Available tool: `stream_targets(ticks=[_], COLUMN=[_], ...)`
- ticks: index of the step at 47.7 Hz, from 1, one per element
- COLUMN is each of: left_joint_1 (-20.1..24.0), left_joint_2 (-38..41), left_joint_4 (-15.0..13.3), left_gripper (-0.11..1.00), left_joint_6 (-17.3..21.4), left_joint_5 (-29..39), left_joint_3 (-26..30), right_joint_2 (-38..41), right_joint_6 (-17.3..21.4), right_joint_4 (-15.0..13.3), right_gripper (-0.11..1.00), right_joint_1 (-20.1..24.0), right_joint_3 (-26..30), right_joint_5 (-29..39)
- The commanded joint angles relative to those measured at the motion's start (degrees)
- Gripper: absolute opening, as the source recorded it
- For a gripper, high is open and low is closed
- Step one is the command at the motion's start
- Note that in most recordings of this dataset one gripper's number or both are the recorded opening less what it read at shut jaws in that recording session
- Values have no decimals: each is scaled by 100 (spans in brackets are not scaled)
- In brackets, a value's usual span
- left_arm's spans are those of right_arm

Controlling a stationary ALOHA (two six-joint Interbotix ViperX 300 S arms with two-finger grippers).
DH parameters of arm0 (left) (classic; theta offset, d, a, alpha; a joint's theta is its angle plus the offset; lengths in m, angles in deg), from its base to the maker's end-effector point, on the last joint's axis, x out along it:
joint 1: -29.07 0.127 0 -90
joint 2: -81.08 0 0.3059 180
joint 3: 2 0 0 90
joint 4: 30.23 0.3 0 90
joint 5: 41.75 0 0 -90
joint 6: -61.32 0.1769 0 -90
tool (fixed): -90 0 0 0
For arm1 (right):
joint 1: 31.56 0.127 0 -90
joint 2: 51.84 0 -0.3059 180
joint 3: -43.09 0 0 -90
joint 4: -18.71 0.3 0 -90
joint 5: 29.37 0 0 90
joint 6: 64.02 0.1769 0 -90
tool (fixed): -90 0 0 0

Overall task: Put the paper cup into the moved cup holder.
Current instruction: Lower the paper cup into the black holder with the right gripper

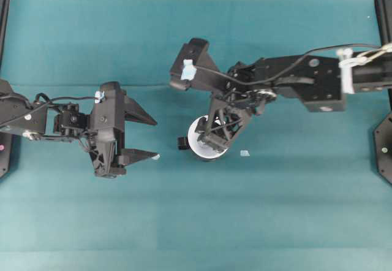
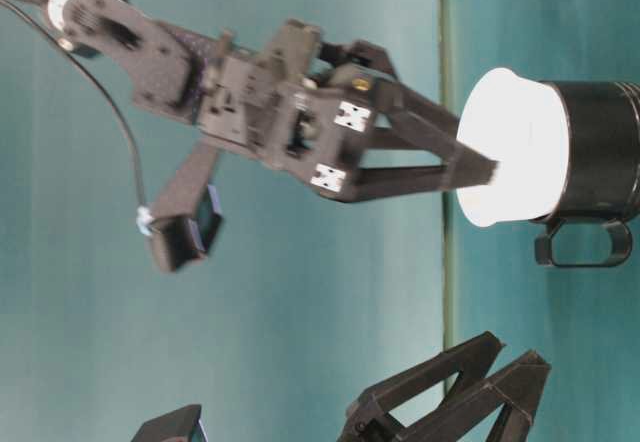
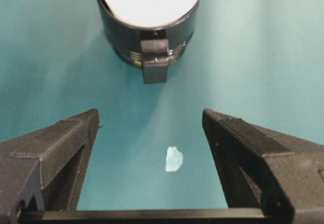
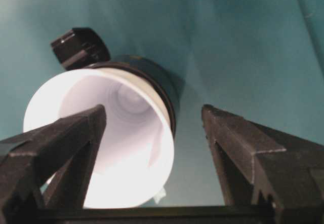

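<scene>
Left gripper [image 1: 144, 137]: black printed fingers spread wide, nothing between them, parked on the left of the teal cloth-covered table [image 1: 73, 222]. From its wrist view the glossy black round cup holder [image 3: 126, 36] sits straight ahead of the fingertips, well apart from them, small side handle facing them. A pale scrap of tape [image 3: 173, 159] lies on the cloth between the fingers.

White tapered paper cup [image 1: 197, 137]: already seated in the holder, axis upright, wide rim standing proud above the black wall (table-level view is rotated, so it reads sideways there).

Right gripper [image 4: 152, 115]: also wide apart, clamped on nothing. Straddling the cup wall from above: one finger over the cup mouth, the other outside, beside the holder. Can't tell whether either touches the paper.

Judgement: placement looks done. What matters next is that the cup wall lies between the right fingers, so the exit should go straight up along the cup's axis; sideways drag could tip it. Right arm is the nearer one.
</scene>
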Motion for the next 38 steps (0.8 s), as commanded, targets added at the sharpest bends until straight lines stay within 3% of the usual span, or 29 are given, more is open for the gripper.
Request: stream_targets(ticks=[1,24,38], left_joint_1=[-9,-9,-9], left_joint_2=[-26,-26,-26], left_joint_4=[18,18,18], left_gripper=[85,85,85], left_joint_6=[-9,-9,-9], left_joint_5=[-26,-26,-26], left_joint_3=[70,70,62], right_joint_2=[-299,-1283,-1846], right_joint_6=[9,-79,-123], right_joint_4=[-18,-62,-229], right_gripper=[85,85,85], right_joint_1=[26,26,35], right_joint_3=[-70,-1081,-1512], right_joint_5=[-44,-1204,-1318])
